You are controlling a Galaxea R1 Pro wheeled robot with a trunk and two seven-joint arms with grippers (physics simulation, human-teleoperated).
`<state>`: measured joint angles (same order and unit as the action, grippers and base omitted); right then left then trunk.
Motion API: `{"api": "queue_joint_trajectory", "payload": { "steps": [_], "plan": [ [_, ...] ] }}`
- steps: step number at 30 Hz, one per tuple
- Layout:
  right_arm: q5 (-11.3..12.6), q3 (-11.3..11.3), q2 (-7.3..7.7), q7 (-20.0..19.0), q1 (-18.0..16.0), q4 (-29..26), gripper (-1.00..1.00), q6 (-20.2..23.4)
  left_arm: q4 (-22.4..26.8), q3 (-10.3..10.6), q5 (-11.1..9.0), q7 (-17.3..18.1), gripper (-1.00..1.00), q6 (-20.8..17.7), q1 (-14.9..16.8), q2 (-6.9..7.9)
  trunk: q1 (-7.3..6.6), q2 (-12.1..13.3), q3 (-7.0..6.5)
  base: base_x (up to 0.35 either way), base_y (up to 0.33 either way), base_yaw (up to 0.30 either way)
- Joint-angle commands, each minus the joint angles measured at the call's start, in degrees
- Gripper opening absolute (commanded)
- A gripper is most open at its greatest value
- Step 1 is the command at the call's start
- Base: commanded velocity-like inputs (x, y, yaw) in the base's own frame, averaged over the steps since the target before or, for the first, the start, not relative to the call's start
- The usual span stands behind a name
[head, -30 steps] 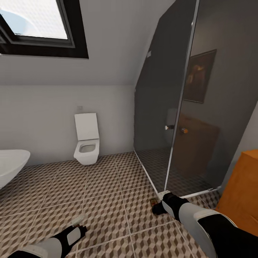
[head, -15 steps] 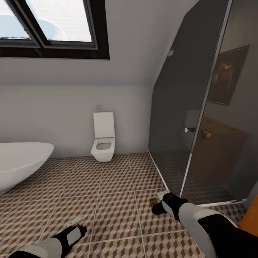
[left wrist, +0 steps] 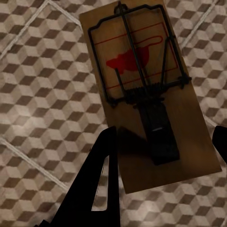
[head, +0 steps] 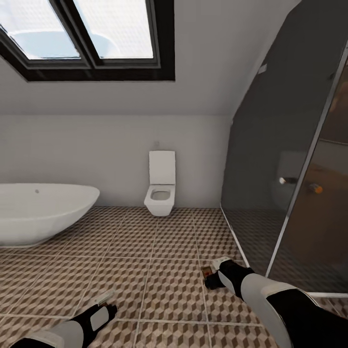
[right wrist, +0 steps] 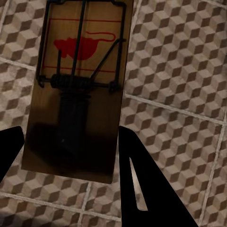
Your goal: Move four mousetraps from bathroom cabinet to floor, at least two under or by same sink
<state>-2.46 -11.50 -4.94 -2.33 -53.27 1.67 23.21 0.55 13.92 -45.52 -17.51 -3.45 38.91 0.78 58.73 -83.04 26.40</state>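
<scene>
Two hands point(head: 105, 300) point(head: 209, 276), each clenched on a mousetrap point(left wrist: 144, 92) point(right wrist: 78, 90), bathtub point(head: 43, 212), toilet point(head: 159, 191) and shower glass point(head: 285, 159) ahead.

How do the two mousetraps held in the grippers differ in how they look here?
The left gripper's mousetrap is lit, a warm tan, and lies askew between the fingers. The right gripper's mousetrap is darker, its near end in deep shadow, and sits nearly straight. Both are flat wooden slabs with a red mouse print and black wire, held over the bathroom floor.

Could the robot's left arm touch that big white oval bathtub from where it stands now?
Probably not. The left gripper, shut on a brown wooden mousetrap, hangs low over patterned floor tiles; the white oval bathtub sits well beyond it.
</scene>
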Motion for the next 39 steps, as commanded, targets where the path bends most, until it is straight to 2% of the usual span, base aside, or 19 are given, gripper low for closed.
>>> {"api": "queue_joint_trajectory", "payload": {
  "steps": [1, 39],
  "plan": [
    [-0.3, -0.3, -0.02, -0.2, -0.1, 0.1, -1.0, 0.1, 0.1, 0.5, -0.2, -0.3, -1.0, -0.3, 0.0, 0.01, 0.0, 0.0, 0.06, 0.0, 0.0, 0.3],
    [-0.2, -0.3, 0.01, 0.5, -0.1, 0.1, -1.0, 0.1, 0.1, 0.5, -0.1, -0.4, -1.0, -0.3, 0.0, 0.08, 0.0, 0.0, 0.06, 0.0, 0.0, 0.3]
  ]
}}
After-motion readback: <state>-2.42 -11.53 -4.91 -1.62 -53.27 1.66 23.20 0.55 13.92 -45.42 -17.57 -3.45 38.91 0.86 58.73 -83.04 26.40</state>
